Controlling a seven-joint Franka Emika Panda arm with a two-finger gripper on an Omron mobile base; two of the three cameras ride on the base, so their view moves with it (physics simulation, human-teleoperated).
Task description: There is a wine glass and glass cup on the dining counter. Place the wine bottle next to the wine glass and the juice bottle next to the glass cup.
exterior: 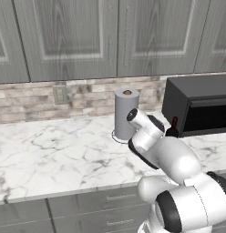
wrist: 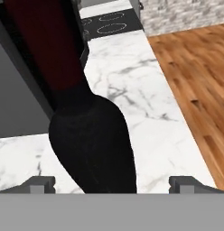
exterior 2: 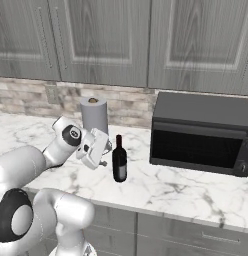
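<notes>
Wine bottle [exterior 2: 119,159] on worktop [exterior 2: 161,185] — betw paper-towel roll [exterior 2: 94,115] & microwave [exterior 2: 202,132].

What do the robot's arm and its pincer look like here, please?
The arm is glossy white with rounded links and dark grey-black joint bands. The pincer is a blocky white-grey hand; its two finger tips are small, dark grey and squared.

Even, flat render light; slightly blurry pics.

My wine bottle [exterior 2: 119,160] looks like dark glossy glass. The counter [exterior 2: 186,187] is smooth, polished white marble with grey veins. The paper-towel roll [exterior 2: 94,116] is matt grey, the microwave [exterior 2: 202,132] matt dark, the floor [wrist: 199,76] warm wood planks.
</notes>
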